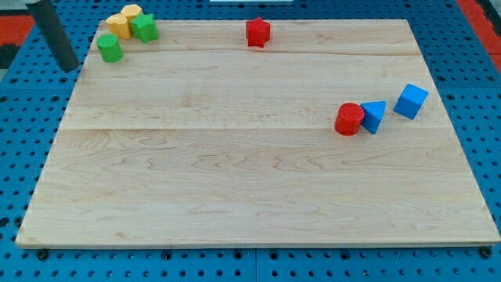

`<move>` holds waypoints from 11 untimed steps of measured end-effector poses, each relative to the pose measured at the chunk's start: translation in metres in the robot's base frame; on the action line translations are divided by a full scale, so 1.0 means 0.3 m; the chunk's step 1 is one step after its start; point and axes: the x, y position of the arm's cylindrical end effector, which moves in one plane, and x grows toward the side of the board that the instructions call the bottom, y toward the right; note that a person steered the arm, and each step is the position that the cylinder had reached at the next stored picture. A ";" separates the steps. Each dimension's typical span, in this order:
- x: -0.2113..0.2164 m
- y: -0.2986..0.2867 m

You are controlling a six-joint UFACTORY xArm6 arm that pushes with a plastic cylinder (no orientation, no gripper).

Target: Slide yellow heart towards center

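Over at the view's far left, my tip (70,67) sits just off the wooden board's (235,172) left edge, down on the blue pegboard (23,141), with the dark rod slanting up and out of frame. There are no jaws on this rod, so there is nothing to open or close, and it is holding nothing. Just right of the tip stands the green cylinder (109,48), close to the board's upper left corner. Above it and slightly right, a tight cluster is packed against the top edge: the yellow heart (119,24), a second yellow block (131,12) behind it whose shape I can't quite make out, and a green star-like block (144,28) touching them on the right. The heart is hemmed in against that corner, well away from the centre.

Moving right along the top edge, the red star (257,32) stands alone. The whole middle and bottom of the board lie open. Far right, the red cylinder (349,119) touches the blue triangular block (373,116), and the blue cube (411,101) sits just beside them, near the right edge.
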 end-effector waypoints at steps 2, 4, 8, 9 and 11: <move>-0.408 -0.001; -0.400 0.073; -0.247 0.297; -0.231 0.187; -0.117 0.696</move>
